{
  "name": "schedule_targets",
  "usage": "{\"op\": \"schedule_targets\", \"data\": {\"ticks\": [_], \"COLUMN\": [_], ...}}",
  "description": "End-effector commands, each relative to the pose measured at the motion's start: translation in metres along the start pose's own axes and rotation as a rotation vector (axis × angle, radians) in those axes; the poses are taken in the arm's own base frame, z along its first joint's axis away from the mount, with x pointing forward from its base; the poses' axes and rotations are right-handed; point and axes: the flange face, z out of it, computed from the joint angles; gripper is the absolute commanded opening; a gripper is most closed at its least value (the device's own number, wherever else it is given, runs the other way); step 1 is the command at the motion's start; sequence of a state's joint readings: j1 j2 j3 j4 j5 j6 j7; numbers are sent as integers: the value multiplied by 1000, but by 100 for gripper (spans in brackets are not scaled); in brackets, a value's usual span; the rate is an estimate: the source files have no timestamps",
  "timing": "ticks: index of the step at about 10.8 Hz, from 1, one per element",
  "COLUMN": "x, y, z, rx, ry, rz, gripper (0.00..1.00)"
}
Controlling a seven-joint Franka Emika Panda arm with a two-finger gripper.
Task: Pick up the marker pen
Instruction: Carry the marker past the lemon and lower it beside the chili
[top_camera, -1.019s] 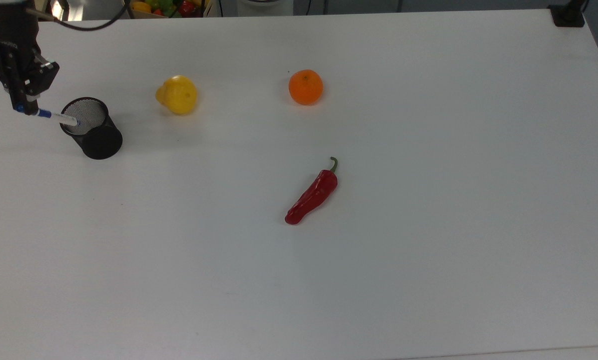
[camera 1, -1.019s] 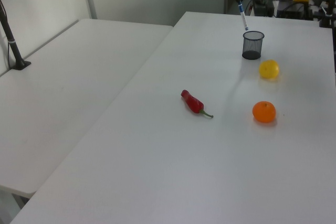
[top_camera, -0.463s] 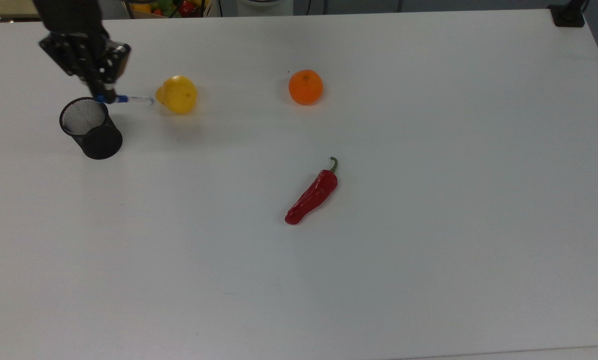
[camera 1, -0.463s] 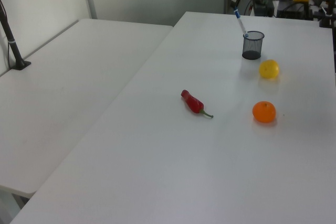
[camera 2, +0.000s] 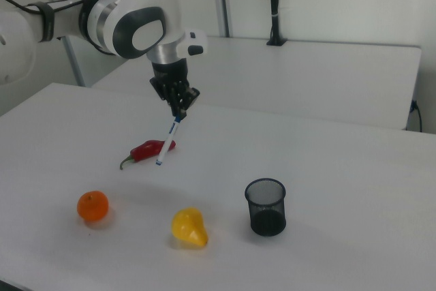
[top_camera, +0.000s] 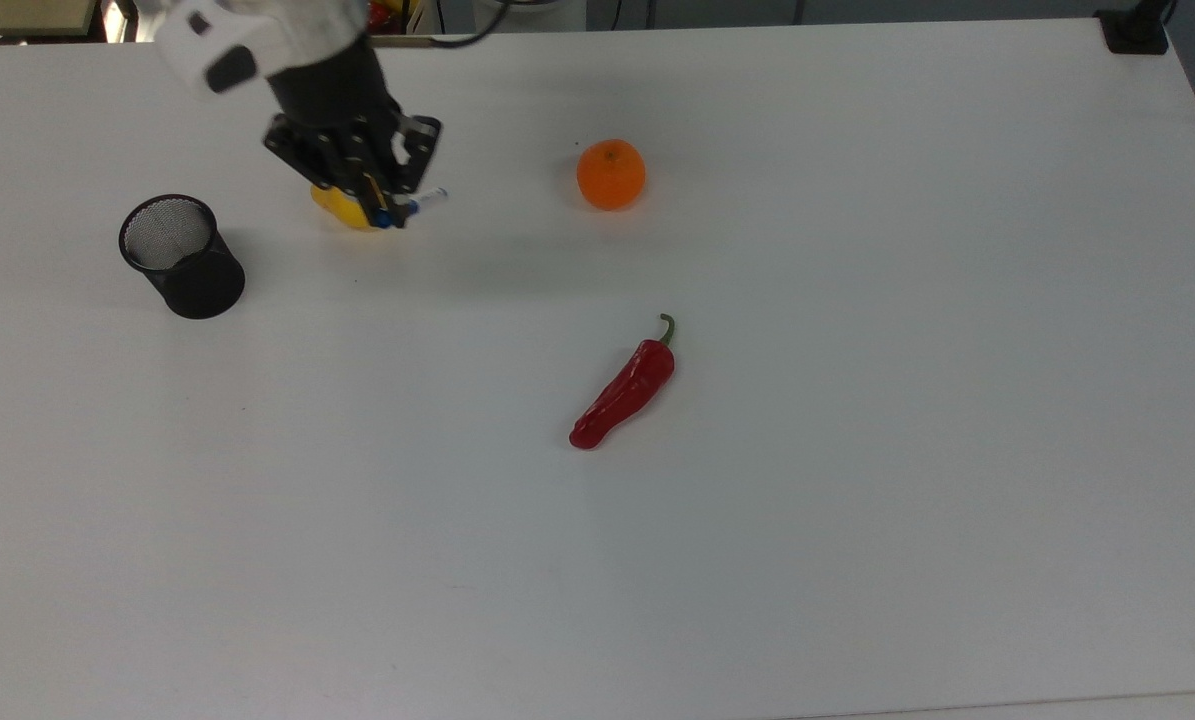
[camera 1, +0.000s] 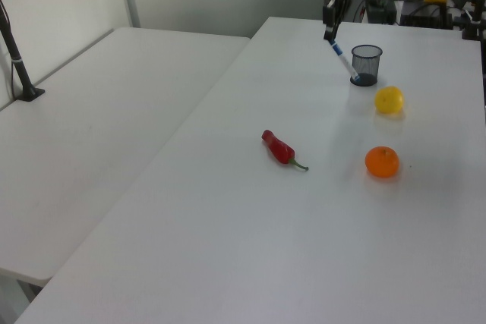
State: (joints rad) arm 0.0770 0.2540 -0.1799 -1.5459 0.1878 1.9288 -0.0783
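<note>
Under hand, marker pen steeply tilted.

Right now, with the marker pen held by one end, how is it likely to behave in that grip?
The marker pen hangs straight and tilted below the pincer, so it is probably rigid. Its slim barrel suggests it is light. Pinched only near the top end, it may pivot or slip, and would likely roll if dropped on the table.

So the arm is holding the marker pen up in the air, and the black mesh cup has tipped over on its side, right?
Not quite. The gripper does hold the marker pen in the air, but the black mesh cup stands upright on the table, as the right view shows.
</note>
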Motion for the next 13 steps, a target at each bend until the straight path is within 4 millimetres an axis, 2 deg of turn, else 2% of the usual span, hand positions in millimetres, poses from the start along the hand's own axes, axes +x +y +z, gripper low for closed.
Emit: {"op": "schedule_targets", "data": {"ticks": [1, 4, 7, 9, 11, 13], "x": [-5, -10, -16, -19, -21, -27], "y": [-41, -75, -98, -101, -101, -106], "z": [46, 103, 146, 155, 160, 171], "rx": [-8, -54, -107, -112, -115, -137], "ry": [-90, -175, -231, -245, -252, -269], "rz": [-35, -65, -66, -75, -78, -105], "gripper": [7, 13, 18, 20, 28, 49]}}
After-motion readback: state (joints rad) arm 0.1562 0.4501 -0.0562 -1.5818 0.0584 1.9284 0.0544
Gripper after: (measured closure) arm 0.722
